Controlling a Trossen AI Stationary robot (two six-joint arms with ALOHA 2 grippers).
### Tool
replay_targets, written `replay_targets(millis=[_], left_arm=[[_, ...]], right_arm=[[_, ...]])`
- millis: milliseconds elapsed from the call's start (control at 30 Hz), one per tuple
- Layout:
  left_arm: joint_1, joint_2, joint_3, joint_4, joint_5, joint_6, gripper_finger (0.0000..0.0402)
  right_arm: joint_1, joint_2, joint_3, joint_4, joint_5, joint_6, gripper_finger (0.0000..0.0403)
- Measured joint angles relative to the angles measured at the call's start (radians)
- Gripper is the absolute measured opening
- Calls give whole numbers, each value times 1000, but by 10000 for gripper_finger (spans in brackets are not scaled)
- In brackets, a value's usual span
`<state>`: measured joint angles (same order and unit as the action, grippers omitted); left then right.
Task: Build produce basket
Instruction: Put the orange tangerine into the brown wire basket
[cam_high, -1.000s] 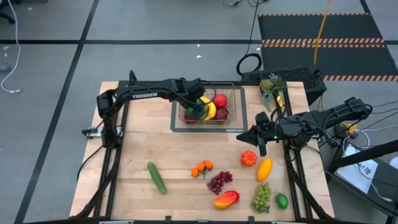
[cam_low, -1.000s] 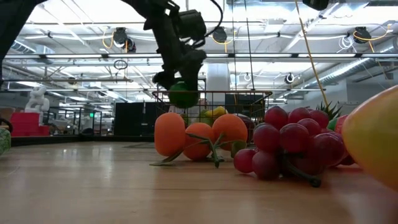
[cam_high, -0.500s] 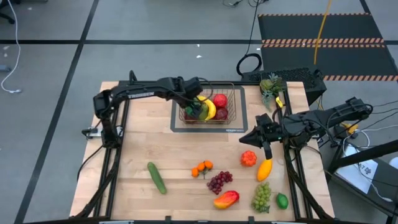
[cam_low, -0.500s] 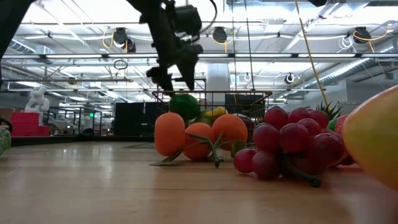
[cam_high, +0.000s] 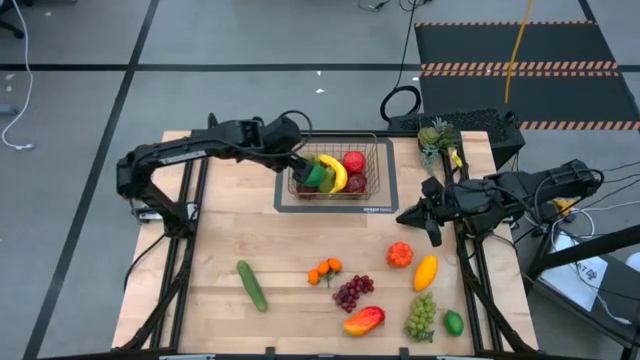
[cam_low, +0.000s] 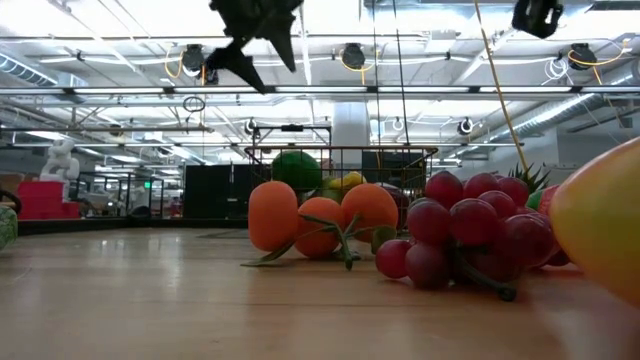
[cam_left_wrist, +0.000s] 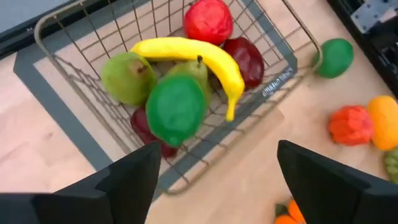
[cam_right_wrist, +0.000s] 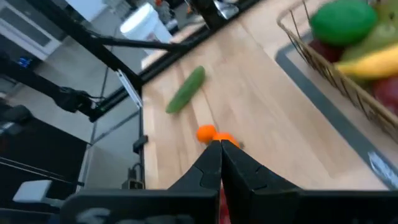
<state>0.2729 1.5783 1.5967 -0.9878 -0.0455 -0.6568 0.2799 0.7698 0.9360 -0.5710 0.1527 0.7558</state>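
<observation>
The wire basket (cam_high: 340, 172) stands on a grey mat at the far middle of the table. It holds a banana (cam_left_wrist: 199, 56), a green lime (cam_left_wrist: 175, 109), a pear (cam_left_wrist: 127, 78), a red apple (cam_left_wrist: 208, 20) and a dark red fruit (cam_left_wrist: 247, 59). My left gripper (cam_high: 296, 155) hangs open above the basket's left edge and touches nothing; in the low view my left gripper (cam_low: 258, 55) is well above the rim. My right gripper (cam_high: 415, 213) hovers shut and empty right of the basket, above an orange-red fruit (cam_high: 400, 254).
Loose produce lies along the near half: cucumber (cam_high: 252, 285), oranges (cam_high: 325, 269), purple grapes (cam_high: 352, 293), mango (cam_high: 363, 319), green grapes (cam_high: 421, 315), lime (cam_high: 454, 322), yellow-orange fruit (cam_high: 425, 271). A spiky succulent plant (cam_high: 435, 135) sits at the far right corner.
My left gripper let the green lime drop into the basket, where it now rests on the other fruit. It then rose and drew back toward the table's left. My right gripper moved only a little.
</observation>
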Motion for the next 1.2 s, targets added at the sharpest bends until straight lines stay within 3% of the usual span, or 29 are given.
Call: replay_targets(millis=[300,500,667,1000,1200], left_arm=[[-94,-31,0,-171,92,0,260],[-216,-43,-16,-220,52,29,217],[-311,-100,-80,-163,15,22,178],[-424,-180,-259,-74,11,-46,128],[-477,-196,-295,-48,11,-64,120]], right_arm=[[16,25,5,-195,-54,189,0],[39,119,55,-209,-50,310,0],[54,230,127,-303,-49,448,10],[42,376,153,-465,-191,742,134],[41,425,135,-390,-193,827,239]])
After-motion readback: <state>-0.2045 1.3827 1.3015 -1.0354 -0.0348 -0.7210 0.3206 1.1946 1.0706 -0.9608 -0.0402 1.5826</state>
